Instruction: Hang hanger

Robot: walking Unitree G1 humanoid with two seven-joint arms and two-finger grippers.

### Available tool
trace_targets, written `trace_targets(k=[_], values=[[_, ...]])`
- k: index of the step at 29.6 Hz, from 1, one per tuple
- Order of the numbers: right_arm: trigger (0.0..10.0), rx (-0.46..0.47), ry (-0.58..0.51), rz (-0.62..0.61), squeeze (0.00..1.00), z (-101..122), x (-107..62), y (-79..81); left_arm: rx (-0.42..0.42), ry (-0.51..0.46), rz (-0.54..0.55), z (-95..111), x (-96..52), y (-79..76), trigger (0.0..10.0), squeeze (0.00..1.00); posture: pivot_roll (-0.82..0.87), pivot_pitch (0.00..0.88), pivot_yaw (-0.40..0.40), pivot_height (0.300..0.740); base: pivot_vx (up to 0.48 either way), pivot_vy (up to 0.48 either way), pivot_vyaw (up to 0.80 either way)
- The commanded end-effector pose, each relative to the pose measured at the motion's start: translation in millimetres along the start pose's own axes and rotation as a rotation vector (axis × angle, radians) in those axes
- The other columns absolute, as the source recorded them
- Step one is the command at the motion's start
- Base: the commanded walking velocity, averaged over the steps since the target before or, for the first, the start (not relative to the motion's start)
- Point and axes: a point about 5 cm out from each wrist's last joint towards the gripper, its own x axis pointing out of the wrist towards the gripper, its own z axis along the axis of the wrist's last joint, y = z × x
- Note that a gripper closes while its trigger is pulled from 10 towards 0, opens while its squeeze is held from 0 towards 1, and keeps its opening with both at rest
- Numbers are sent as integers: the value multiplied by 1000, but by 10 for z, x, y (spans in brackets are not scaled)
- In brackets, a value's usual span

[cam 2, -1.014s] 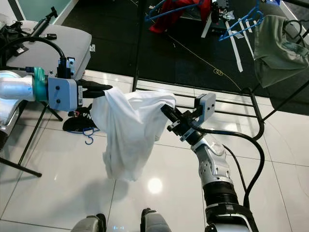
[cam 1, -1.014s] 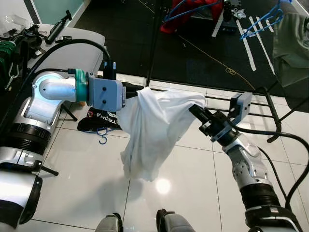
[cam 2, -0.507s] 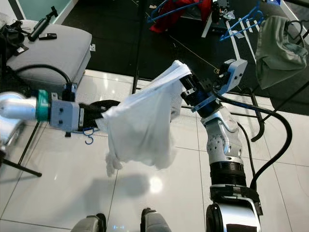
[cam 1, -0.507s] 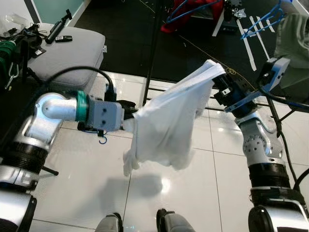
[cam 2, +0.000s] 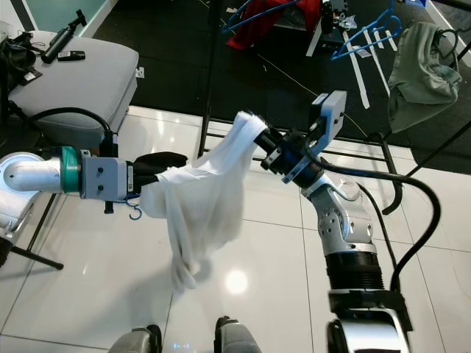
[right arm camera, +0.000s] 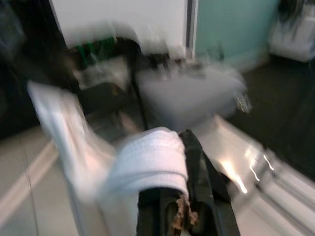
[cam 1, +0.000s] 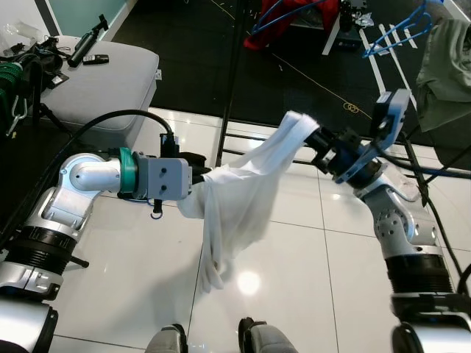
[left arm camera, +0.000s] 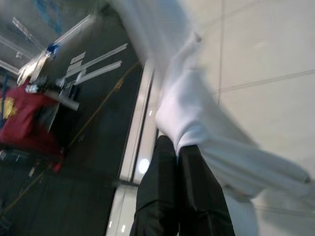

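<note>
White garment [cam 1: 239, 198] held off the floor, stretched between both grippers. Left gripper [cam 1: 197, 173] has its fingers clamped on the lower corner; right gripper [cam 1: 313, 140] pinches the raised end. Nothing hung yet; no hanger visible inside the cloth. A blue hanger [cam 1: 153, 209] lies on the tiled floor [cam 1: 309, 272] behind the left arm. Black mat [cam 1: 294, 73] beyond, with a rack pole [cam 1: 234, 73].

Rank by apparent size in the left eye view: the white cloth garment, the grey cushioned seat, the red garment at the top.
1. White cloth garment and grey cushioned seat: look alike; the garment hangs nearer the camera, so unsure.
2. Red garment: smallest, farthest, partly cut off.
</note>
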Motion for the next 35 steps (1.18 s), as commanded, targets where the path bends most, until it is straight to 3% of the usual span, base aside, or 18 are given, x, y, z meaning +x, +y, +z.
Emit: trace_targets(k=[1,2,4,9,15,16,18,27,35], values=[[0,-53,104,-80,0,-147,-106,-65,14,42,39,-27,-97,105,0,0,-24,120,-43,740,0,0,0],[0,-53,104,-80,0,-147,-106,-65,14,42,39,-27,-97,105,0,0,-24,120,-43,740,0,0,0],[0,-64,108,-202,0,-132,-153,-181,21,54,56,-22,-154,166,0,0,-22,121,-43,740,0,0,0],[0,-63,95,-269,0,-103,-172,-247,23,42,64,4,-157,183,0,0,-20,120,-44,740,0,0,0],[0,-63,28,-306,0,-21,-149,-279,-1,13,25,30,-100,78,0,0,-22,119,-43,740,0,0,0],[0,-61,-29,-336,0,57,-145,-317,-11,10,4,28,-88,40,0,0,-21,119,-44,740,0,0,0],[0,-61,-29,-336,0,57,-145,-317,-11,10,4,28,-88,40,0,0,-21,119,-44,740,0,0,0],[0,-12,-226,-324,0,348,-39,-325,-35,-2,-27,25,-34,-29,0,0,-23,119,-41,740,0,0,0],[0,23,-282,-331,0,437,-23,-343,-39,1,-25,19,-40,-12,0,0,-22,118,-41,740,0,0,0]])
